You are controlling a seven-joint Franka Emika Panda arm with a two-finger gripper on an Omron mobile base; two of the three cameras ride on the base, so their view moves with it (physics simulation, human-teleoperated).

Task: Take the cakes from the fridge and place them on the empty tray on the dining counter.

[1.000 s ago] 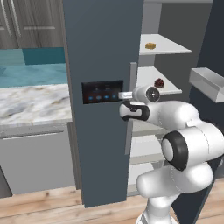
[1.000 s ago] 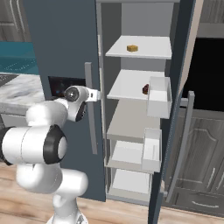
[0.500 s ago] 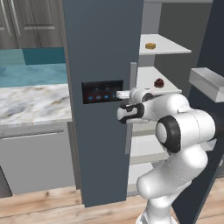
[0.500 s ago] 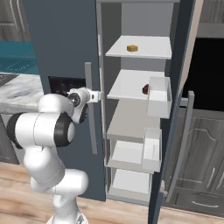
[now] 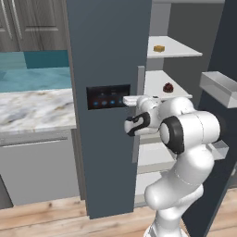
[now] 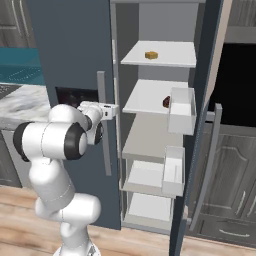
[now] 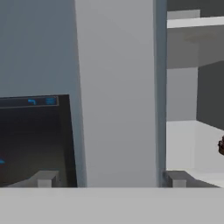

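Observation:
The slate-blue fridge [image 5: 106,46] [image 6: 75,45] has its left door closed and its right side open. My gripper [image 5: 131,100] [image 6: 109,111] [image 7: 110,178] is open at the left door's long grey handle [image 5: 137,134] [image 6: 103,145] [image 7: 118,87], one fingertip on each side of it. The yellow-orange cake [image 5: 159,48] [image 6: 151,55] sits on the top shelf. The dark red-brown cake [image 5: 168,87] [image 6: 166,102] [image 7: 222,145] sits on the shelf below. The tray and the dining counter are out of view.
The open right door [image 6: 200,125] carries clear bins [image 6: 181,110] [image 5: 220,88] and juts toward me. A marbled counter [image 5: 32,109] with a teal backsplash lies to the left. Dark cabinets [image 6: 232,200] stand to the right.
The arm's elbow and forearm have swung in closer to the fridge while the hand has stayed at the door handle. The cakes have not moved.

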